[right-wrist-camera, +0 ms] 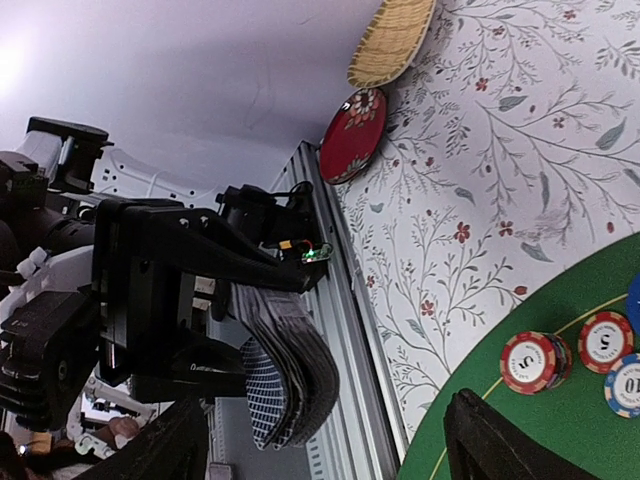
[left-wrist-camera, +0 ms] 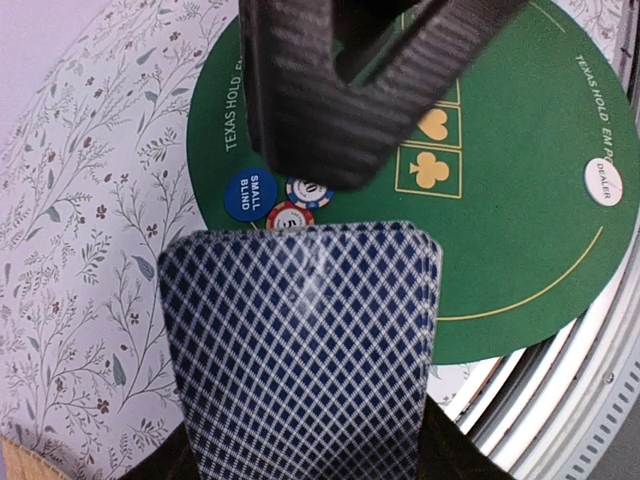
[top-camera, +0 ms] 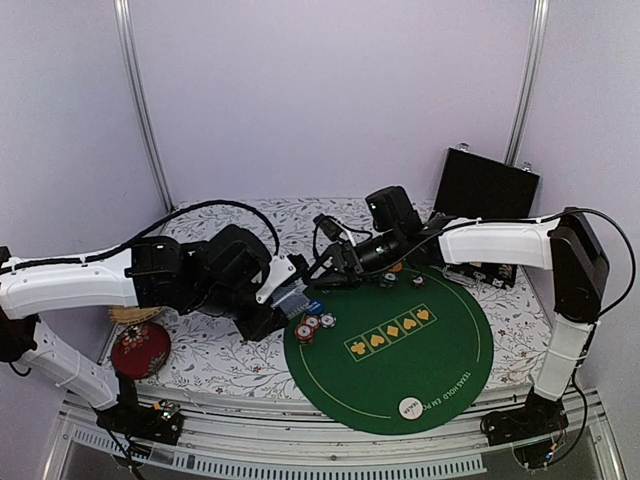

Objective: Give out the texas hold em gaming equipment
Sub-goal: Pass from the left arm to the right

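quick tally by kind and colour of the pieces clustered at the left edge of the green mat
red-and-white round poker chips: at least 3
blue-and-white round poker chip: 1
blue round small blind button disc: 1
total: at least 5

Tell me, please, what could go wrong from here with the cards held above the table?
1. The deck sits bowed and splayed in the left gripper; cards could slip out and scatter.
2. The open right gripper faces many loose edges, so it may pinch several cards instead of one.
3. The chips lie close by; a dropped card or a low arm could knock them.
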You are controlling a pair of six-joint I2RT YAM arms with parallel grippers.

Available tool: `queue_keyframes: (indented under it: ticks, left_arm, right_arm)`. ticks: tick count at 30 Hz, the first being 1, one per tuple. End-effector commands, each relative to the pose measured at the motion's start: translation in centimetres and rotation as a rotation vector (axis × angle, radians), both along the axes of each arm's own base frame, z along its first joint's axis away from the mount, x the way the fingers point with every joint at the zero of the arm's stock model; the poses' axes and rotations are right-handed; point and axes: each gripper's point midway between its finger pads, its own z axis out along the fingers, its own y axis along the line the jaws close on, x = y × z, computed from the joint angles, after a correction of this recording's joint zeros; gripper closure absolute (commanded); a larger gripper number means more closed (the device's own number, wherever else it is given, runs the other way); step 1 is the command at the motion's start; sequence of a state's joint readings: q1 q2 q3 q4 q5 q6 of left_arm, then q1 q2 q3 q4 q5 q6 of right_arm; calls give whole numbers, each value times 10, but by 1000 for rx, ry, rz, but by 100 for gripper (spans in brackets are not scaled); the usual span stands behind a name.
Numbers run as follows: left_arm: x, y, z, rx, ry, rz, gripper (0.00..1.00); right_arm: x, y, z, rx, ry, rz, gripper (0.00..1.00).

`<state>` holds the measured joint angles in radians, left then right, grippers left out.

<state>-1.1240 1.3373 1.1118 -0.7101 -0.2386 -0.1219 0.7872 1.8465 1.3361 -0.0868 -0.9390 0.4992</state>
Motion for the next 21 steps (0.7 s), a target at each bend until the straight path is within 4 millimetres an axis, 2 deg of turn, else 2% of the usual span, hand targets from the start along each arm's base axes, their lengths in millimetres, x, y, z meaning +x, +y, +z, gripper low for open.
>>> queue_keyframes:
  ticks: [1, 6, 12, 17, 20, 21]
  left_arm:
    - [5, -5, 7, 2, -17, -26, 43]
    - [7, -7, 9, -16, -18, -27, 44]
    - [8, -8, 8, -13, -24, -30, 45]
    - [14, -4, 8, -7, -39, -10, 46]
    - [19, -1, 7, -5, -45, 1, 46]
    - [20, 0, 6, -4, -47, 4, 44]
  right_arm:
    - [-16, 17, 9, 78, 21, 96, 17]
    - [-18, 25, -6, 60, 49, 112, 26]
    - [-23, 35, -4, 87, 62, 150, 46]
    - [-31, 36, -3, 102, 81, 186, 72]
    - [-34, 34, -1, 107, 85, 199, 95]
    - [-34, 34, 0, 109, 83, 202, 97]
